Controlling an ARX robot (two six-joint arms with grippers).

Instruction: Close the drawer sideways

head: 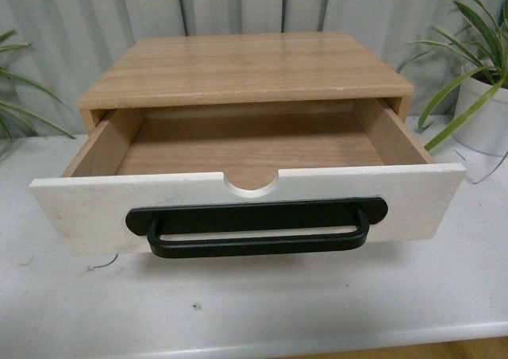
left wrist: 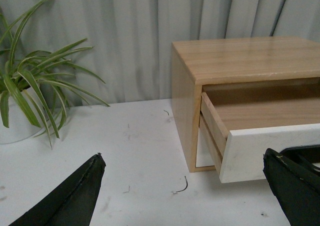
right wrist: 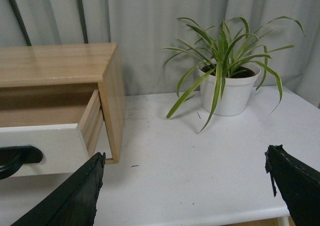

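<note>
The drawer (head: pixel 79 208) is pulled far out of a light wood cabinet (head: pixel 246 69). It has a white front, a long black bar handle (head: pixel 258 240) on a black backplate, a semicircular top notch and an empty wood inside. Neither gripper shows in the front view. My left gripper (left wrist: pixel 185 173) is open and empty, hovering over the white table off the drawer's left corner (left wrist: pixel 250 153). My right gripper (right wrist: pixel 185 173) is open and empty, off the drawer's right side (right wrist: pixel 45 146).
A white table (head: pixel 262 311) carries the cabinet; its front edge is close in the front view. A potted plant (right wrist: pixel 225 83) in a white pot stands right of the cabinet, another (left wrist: pixel 30 96) to its left. A grey curtain hangs behind.
</note>
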